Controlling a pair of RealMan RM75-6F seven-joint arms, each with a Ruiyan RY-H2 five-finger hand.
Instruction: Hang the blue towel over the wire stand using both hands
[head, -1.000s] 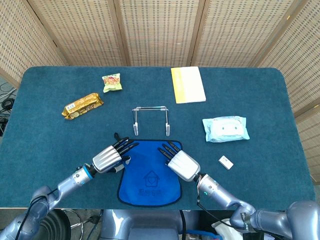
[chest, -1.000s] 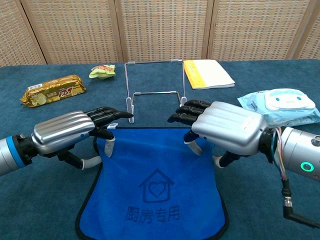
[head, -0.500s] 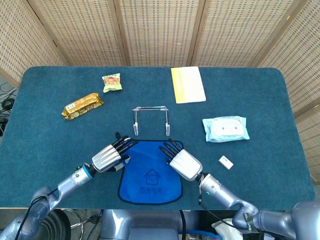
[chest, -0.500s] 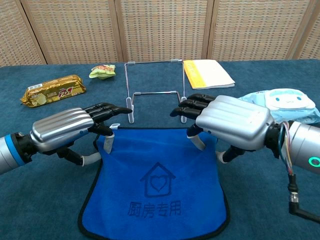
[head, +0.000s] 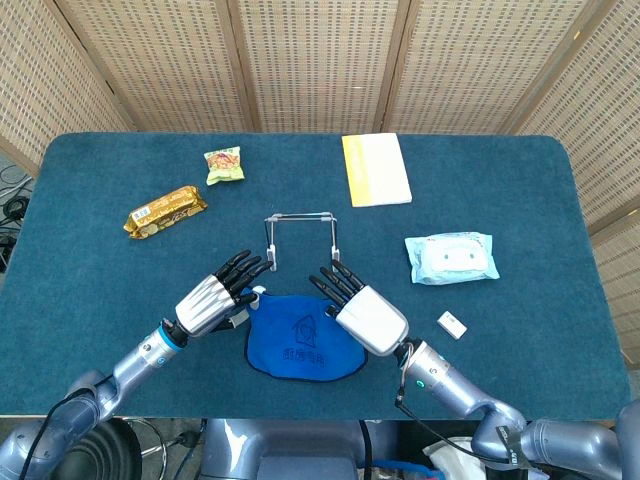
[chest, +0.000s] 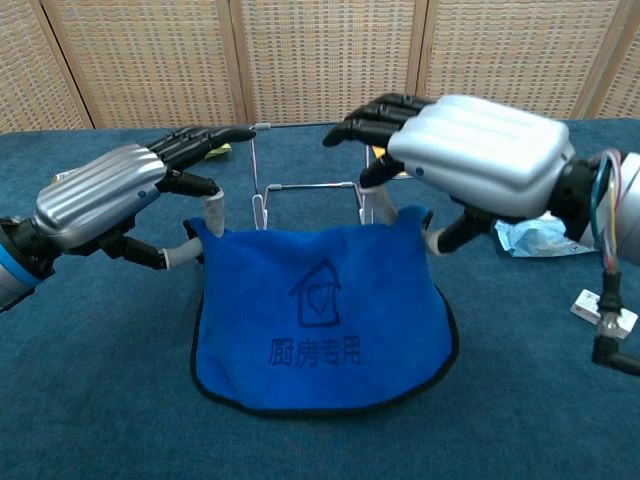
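Observation:
The blue towel (head: 300, 338) (chest: 320, 320), printed with a house outline, hangs lifted between my two hands, its lower hem near the table. My left hand (head: 212, 297) (chest: 100, 195) pinches its upper left corner. The upper right corner is pinched by my right hand (head: 368, 315) (chest: 480, 150). The other fingers of both hands stretch forward. The wire stand (head: 300, 216) (chest: 310, 186) stands upright just beyond the towel's top edge, partly hidden behind it in the chest view.
On the blue table (head: 90, 290) lie a gold snack bar (head: 165, 210), a green packet (head: 224, 165), a yellow book (head: 376, 169), a wet-wipes pack (head: 452, 257) (chest: 545, 235) and a small white object (head: 452, 324) (chest: 600, 308) beside my right arm.
Both hands have risen and moved toward the stand with the towel's top corners. The towel has lifted from lying flat to hanging.

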